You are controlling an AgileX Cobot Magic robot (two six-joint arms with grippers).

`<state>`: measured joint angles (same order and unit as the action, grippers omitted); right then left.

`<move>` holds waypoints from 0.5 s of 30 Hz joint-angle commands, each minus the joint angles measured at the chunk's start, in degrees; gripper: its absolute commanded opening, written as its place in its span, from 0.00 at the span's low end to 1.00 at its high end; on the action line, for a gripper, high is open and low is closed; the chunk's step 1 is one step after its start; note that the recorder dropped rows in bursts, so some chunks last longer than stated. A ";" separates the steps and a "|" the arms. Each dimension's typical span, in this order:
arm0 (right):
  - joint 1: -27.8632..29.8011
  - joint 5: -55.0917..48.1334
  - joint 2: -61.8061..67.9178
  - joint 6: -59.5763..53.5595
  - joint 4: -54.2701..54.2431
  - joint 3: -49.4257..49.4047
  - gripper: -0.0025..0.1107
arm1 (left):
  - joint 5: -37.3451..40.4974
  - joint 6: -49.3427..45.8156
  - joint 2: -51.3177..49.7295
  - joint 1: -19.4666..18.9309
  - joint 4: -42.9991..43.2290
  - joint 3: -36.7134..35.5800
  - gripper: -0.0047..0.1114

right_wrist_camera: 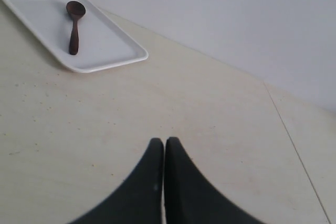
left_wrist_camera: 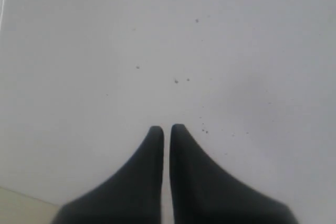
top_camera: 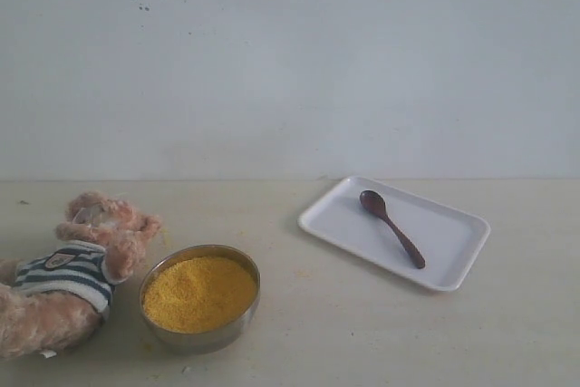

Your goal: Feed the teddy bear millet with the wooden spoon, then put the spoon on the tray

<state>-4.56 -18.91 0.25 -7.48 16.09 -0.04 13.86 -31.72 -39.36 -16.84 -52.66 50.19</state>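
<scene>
At the near left the teddy bear [top_camera: 63,278] lies on the table [top_camera: 362,333], striped shirt up, one arm just beside the metal bowl [top_camera: 195,342] filled with millet [top_camera: 199,292]. Farther right and well apart from the bowl sits the white tray [top_camera: 453,237]. The wooden spoon [top_camera: 391,227] lies flat inside it, its oval end toward the far side. The left gripper [left_wrist_camera: 166,129] is closed on nothing and aimed at the pale wall [left_wrist_camera: 157,35]. The right gripper [right_wrist_camera: 165,141], likewise closed and empty, hangs tilted over bare table, well away from the tray.
</scene>
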 commanded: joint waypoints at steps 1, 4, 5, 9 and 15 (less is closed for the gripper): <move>-0.14 0.41 -0.25 -0.20 -0.18 0.04 0.02 | 3.08 4.90 9.08 0.45 -0.39 -5.69 0.07; -0.14 0.41 -0.25 -0.20 -0.18 0.04 0.02 | 3.97 5.85 13.62 1.70 -0.28 -9.48 0.07; -0.14 0.41 -0.25 -0.20 -0.18 0.04 0.02 | 4.12 5.95 14.51 2.54 0.02 -10.57 0.07; -0.14 0.41 -0.25 -0.20 -0.18 0.04 0.02 | 2.94 9.25 17.12 6.32 7.98 -14.44 0.07; -0.14 0.41 -0.25 -0.20 -0.18 0.04 0.02 | 1.98 41.60 25.03 9.25 40.92 -19.75 0.07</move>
<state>-4.56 -18.91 0.25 -7.48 16.09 -0.04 17.16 -4.88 -17.82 -8.57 -24.66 32.37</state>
